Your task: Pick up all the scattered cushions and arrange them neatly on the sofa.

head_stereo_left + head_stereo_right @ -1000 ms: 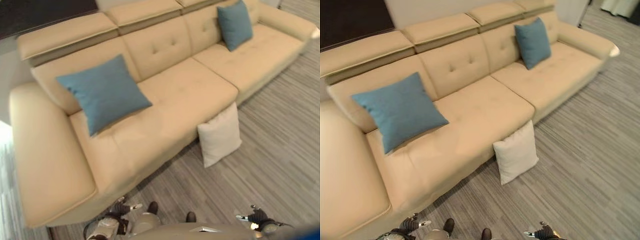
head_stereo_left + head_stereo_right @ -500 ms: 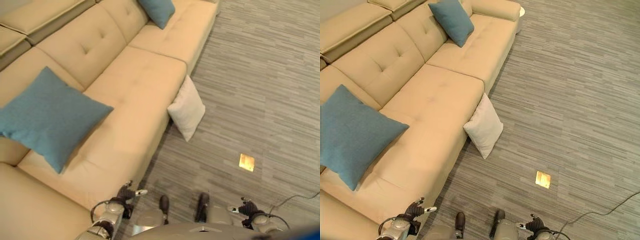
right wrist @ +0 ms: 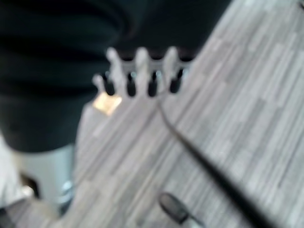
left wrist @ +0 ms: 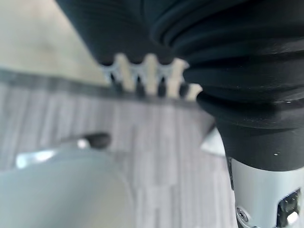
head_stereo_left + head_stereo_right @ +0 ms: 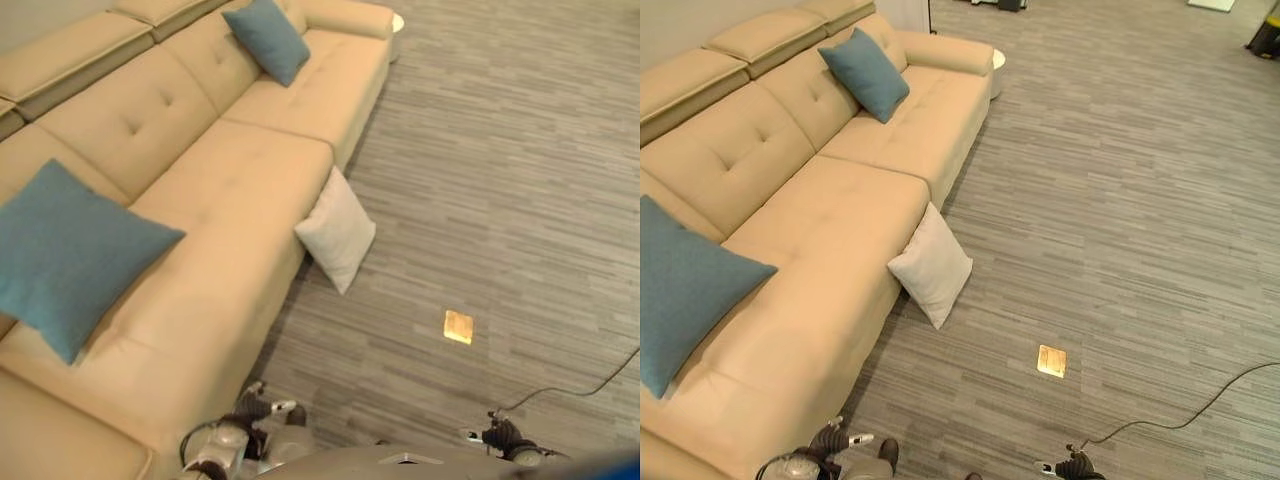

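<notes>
- Presently, white cushion (image 5: 337, 229): on the floor (image 5: 520, 200), propped against the sofa (image 5: 230, 170) front edge.
- Blue cushions: one (image 5: 66, 253) near end, one (image 5: 266, 38) far end, both on the seat.
- Left hand (image 5: 262, 408): low, holding nothing, fingers relaxed; right hand (image 5: 495, 436): likewise.
- Brass floor plate (image 5: 459, 326): beside the route.
- Risk: a loose one-handed grab could let the soft cushion slip.

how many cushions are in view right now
3: a white cushion on the floor leaning against the sofa front, a blue cushion at the near end, another blue cushion at the far end.
</notes>
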Controlling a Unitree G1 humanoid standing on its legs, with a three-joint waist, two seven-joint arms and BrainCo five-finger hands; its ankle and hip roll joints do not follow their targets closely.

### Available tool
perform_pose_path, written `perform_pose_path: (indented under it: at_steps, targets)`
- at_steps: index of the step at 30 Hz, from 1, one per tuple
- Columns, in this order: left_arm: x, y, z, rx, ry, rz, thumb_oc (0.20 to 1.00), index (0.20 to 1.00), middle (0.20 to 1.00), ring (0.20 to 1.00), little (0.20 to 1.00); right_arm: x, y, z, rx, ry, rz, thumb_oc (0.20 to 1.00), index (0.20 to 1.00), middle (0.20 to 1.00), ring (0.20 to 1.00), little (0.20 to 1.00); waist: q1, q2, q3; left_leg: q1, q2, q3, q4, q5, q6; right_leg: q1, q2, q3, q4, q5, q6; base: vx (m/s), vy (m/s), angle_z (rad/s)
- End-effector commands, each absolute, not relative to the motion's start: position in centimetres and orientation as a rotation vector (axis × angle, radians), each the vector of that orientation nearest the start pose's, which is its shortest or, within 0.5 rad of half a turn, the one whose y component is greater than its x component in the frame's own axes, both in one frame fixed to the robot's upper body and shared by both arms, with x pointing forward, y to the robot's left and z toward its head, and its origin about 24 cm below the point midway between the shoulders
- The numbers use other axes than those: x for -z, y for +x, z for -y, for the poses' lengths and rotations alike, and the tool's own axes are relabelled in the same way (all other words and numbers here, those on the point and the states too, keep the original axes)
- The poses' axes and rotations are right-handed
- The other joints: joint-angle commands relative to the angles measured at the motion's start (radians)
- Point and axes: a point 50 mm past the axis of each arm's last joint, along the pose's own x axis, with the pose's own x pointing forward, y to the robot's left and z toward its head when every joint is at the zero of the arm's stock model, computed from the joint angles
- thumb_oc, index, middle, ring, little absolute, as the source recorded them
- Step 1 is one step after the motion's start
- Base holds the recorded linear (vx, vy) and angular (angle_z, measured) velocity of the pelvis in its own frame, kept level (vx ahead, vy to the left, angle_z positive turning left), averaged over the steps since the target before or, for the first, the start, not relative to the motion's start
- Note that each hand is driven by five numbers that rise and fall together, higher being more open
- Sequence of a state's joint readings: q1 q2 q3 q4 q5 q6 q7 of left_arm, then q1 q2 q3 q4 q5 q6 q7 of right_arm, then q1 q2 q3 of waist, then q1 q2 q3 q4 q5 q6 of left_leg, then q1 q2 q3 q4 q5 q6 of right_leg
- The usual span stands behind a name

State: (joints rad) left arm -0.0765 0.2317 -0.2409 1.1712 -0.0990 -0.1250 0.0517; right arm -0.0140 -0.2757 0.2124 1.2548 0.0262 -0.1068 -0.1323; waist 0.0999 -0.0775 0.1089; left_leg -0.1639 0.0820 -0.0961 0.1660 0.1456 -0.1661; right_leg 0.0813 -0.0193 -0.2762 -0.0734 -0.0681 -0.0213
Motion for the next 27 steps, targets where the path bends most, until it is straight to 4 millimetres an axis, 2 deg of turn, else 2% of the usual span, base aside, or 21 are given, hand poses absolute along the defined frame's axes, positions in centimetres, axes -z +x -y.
perform_pose_path:
  at_steps: [1, 3, 8, 10, 13, 14, 16, 17, 18, 20, 22, 24, 26, 27]
  targets:
    - [14.5, 15.1, -20.6, -0.004, 0.272, -0.950, 1.000, 1.000, 1.000, 1.000, 1.000, 14.4, 12.3, 25.5, 0.136, -0.435, -1.029, 1.000, 1.000, 1.000, 1.000, 1.000, 0.013, -0.010, 0.037, 0.043, -0.122, -0.078, 0.091, -0.189, 0.113, -0.026, -0.012, 0.080, 0.052, 0.046, 0.091, 0.08, -0.092, -0.21]
    - [14.6, 14.8, -20.6, -0.006, 0.271, -0.960, 1.000, 1.000, 1.000, 1.000, 1.000, 14.3, 12.6, 25.6, 0.136, -0.437, -1.021, 1.000, 1.000, 1.000, 1.000, 1.000, 0.017, -0.006, 0.034, 0.030, -0.148, -0.098, 0.027, -0.188, 0.121, -0.017, -0.004, 0.092, 0.044, 0.043, 0.096, 0.11, -0.048, -0.15]
    - [15.0, 13.9, -20.7, -0.007, 0.273, -0.989, 1.000, 1.000, 1.000, 1.000, 1.000, 14.1, 13.5, 25.4, 0.119, -0.452, -0.997, 1.000, 1.000, 1.000, 1.000, 1.000, 0.049, 0.009, 0.031, -0.054, -0.203, -0.115, -0.070, -0.075, 0.120, 0.012, 0.034, 0.137, 0.051, 0.019, 0.096, 0.15, -0.012, -0.27]
    - [15.2, 13.2, -20.8, -0.013, 0.265, -1.011, 1.000, 1.000, 1.000, 1.000, 1.000, 14.1, 13.4, 25.3, 0.112, -0.448, -1.000, 1.000, 1.000, 1.000, 1.000, 1.000, 0.060, 0.011, 0.021, -0.043, -0.201, -0.093, -0.075, -0.076, 0.125, 0.024, 0.035, 0.153, 0.068, 0.000, 0.103, 0.21, 0.046, -0.59]
    - [15.4, 12.6, -21.1, -0.028, 0.257, -1.025, 1.000, 1.000, 1.000, 1.000, 1.000, 14.3, 13.1, 25.2, 0.100, -0.448, -1.011, 1.000, 1.000, 1.000, 1.000, 1.000, 0.064, 0.010, 0.007, -0.016, -0.202, -0.106, -0.080, -0.093, 0.140, 0.038, 0.025, 0.168, 0.094, -0.022, 0.106, 0.25, 0.079, -0.62]
    - [15.6, 12.1, -21.0, -0.024, 0.253, -1.041, 1.000, 1.000, 1.000, 1.000, 1.000, 14.4, 12.9, 25.1, 0.095, -0.457, -1.021, 1.000, 1.000, 1.000, 1.000, 1.000, 0.071, 0.011, -0.006, 0.005, -0.202, -0.093, -0.073, -0.113, 0.150, 0.044, 0.003, 0.168, 0.148, -0.036, 0.128, 0.29, 0.105, -0.51]
    - [15.6, 12.0, -21.1, -0.025, 0.262, -1.042, 1.000, 1.000, 1.000, 1.000, 1.000, 14.4, 13.0, 24.9, 0.085, -0.458, -1.022, 1.000, 1.000, 1.000, 1.000, 1.000, 0.081, 0.011, -0.010, 0.041, -0.201, -0.083, -0.079, -0.132, 0.170, 0.021, -0.021, 0.162, 0.229, -0.012, 0.148, 0.28, 0.121, -0.50]
    - [15.5, 12.3, -21.2, -0.028, 0.265, -1.037, 1.000, 1.000, 1.000, 1.000, 1.000, 14.4, 13.2, 24.8, 0.083, -0.462, -1.017, 1.000, 1.000, 1.000, 1.000, 1.000, 0.088, 0.014, -0.009, 0.059, -0.199, -0.071, -0.087, -0.139, 0.182, -0.008, -0.042, 0.149, 0.297, 0.031, 0.171, 0.24, 0.113, -0.65]
    - [15.2, 12.9, -21.3, -0.022, 0.276, -1.014, 1.000, 1.000, 1.000, 1.000, 1.000, 14.3, 13.6, 24.8, 0.084, -0.456, -1.006, 1.000, 1.000, 1.000, 1.000, 1.000, 0.081, 0.017, 0.001, 0.084, -0.196, -0.073, -0.088, -0.148, 0.201, -0.062, -0.051, 0.159, 0.422, 0.108, 0.197, 0.23, 0.095, -0.61]
    - [14.9, 13.6, -21.3, -0.005, 0.296, -0.990, 1.000, 1.000, 1.000, 1.000, 1.000, 14.1, 14.0, 24.6, 0.085, -0.454, -0.993, 1.000, 1.000, 1.000, 1.000, 1.000, 0.070, 0.031, 0.012, 0.107, -0.187, -0.088, -0.081, -0.169, 0.218, -0.118, -0.075, 0.134, 0.512, 0.135, 0.189, 0.22, 0.054, -0.35]
    - [14.7, 14.1, -21.3, -0.013, 0.289, -0.977, 1.000, 1.000, 1.000, 1.000, 1.000, 14.1, 14.2, 24.6, 0.088, -0.457, -0.989, 1.000, 1.000, 1.000, 1.000, 1.000, 0.071, 0.040, 0.011, 0.135, -0.176, -0.099, -0.088, -0.191, 0.218, -0.158, -0.110, 0.076, 0.476, 0.106, 0.169, 0.20, -0.032, 0.25]
    - [14.6, 14.3, -21.5, -0.022, 0.288, -0.971, 1.000, 1.000, 1.000, 1.000, 1.000, 14.0, 14.4, 24.7, 0.088, -0.462, -0.986, 1.000, 1.000, 1.000, 1.000, 1.000, 0.068, 0.043, 0.012, 0.173, -0.161, -0.107, -0.100, -0.218, 0.208, -0.177, -0.126, 0.021, 0.347, 0.086, 0.151, 0.24, -0.125, -0.01]
    - [14.7, 14.0, -21.6, -0.025, 0.290, -0.979, 1.000, 1.000, 1.000, 1.000, 1.000, 13.9, 14.6, 24.6, 0.083, -0.468, -0.978, 1.000, 1.000, 1.000, 1.000, 1.000, 0.062, 0.035, 0.011, 0.200, -0.155, -0.105, -0.110, -0.237, 0.199, -0.188, -0.127, 0.008, 0.225, 0.115, 0.158, 0.23, -0.156, -0.27]
    - [14.8, 13.8, -21.6, -0.029, 0.289, -0.988, 1.000, 1.000, 1.000, 1.000, 1.000, 13.9, 14.7, 24.4, 0.077, -0.467, -0.975, 1.000, 1.000, 1.000, 1.000, 1.000, 0.052, 0.031, 0.008, 0.217, -0.149, -0.110, -0.120, -0.243, 0.193, -0.198, -0.113, 0.027, 0.162, 0.134, 0.163, 0.46, -0.302, -0.19]
